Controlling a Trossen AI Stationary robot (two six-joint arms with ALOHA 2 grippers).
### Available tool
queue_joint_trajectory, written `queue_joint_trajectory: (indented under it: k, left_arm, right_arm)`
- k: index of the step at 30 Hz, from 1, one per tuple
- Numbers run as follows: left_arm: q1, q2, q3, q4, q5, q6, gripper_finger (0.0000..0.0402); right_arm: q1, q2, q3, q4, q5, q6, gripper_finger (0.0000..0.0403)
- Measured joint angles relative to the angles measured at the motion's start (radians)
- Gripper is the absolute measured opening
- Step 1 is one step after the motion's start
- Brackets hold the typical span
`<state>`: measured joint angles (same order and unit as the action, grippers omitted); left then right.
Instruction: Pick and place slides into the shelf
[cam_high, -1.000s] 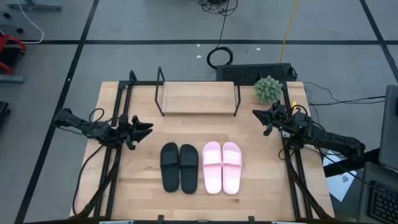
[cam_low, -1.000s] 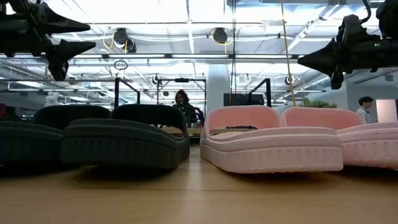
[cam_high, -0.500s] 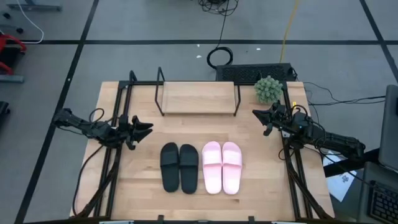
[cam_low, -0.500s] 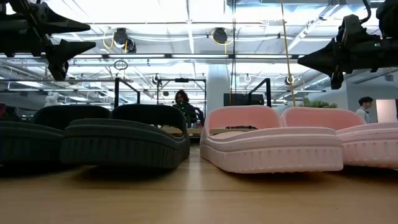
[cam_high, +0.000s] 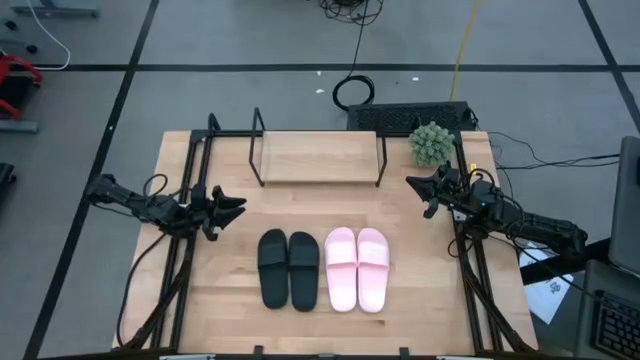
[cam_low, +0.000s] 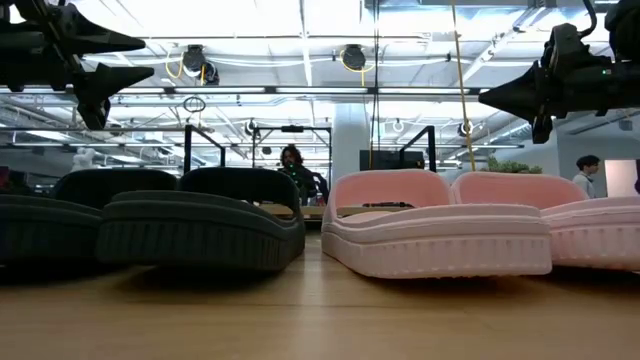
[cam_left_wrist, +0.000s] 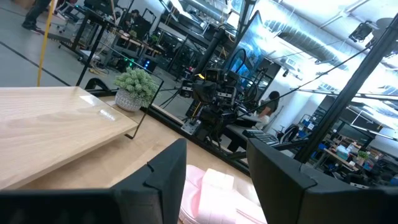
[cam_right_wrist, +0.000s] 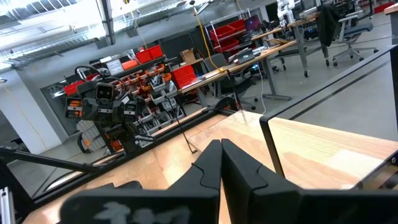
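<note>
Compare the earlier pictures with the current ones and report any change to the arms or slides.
Nothing has visibly changed. The left gripper and right gripper hang where they were, the black slides and pink slides lie untouched mid-table, and the shelf holds nothing.

Potted plant (cam_high: 431, 143), black box behind

Matte black pair of slides (cam_high: 288, 268), pale pink pair (cam_high: 356, 268). Light wood tabletop (cam_high: 230, 290). Pale wooden shelf (cam_high: 318, 157) with thin black wire frame. Green small plant (cam_high: 431, 143). Dark arms, black fingers (cam_left_wrist: 163, 180).
</note>
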<state>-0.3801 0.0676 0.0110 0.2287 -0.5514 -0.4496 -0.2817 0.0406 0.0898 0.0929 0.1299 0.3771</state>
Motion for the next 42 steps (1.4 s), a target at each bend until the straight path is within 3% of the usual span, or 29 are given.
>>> queue_joint_trajectory:
  k: [15,20,29,32,35,42]
  left_arm:
    - [0.000,0.000,0.000,0.007,-0.085,0.026,0.0170]
    - [0.000,0.000,0.000,0.118,-0.131,0.019,0.0170]
    - [-0.037,0.037,0.046,0.184,0.058,-0.093,0.0170]
    - [-0.099,0.146,0.140,0.134,0.048,-0.128,0.0170]
    - [-0.173,0.313,0.305,-0.016,0.024,-0.195,0.0170]
    - [-0.372,0.837,0.790,-0.633,-0.027,-0.558,0.0170]
  right_arm:
    - [0.000,0.000,0.000,0.009,0.000,0.031,0.0000]
    - [0.000,0.000,0.000,0.008,0.000,0.034,0.0000]
    - [0.000,0.000,0.000,0.008,0.000,0.034,0.0000]
    - [0.000,0.000,0.000,0.008,0.000,0.034,0.0000]
    - [0.000,0.000,0.000,0.008,0.000,0.031,0.0000]
    - [0.000,0.000,0.000,0.008,0.004,0.029,0.0000]
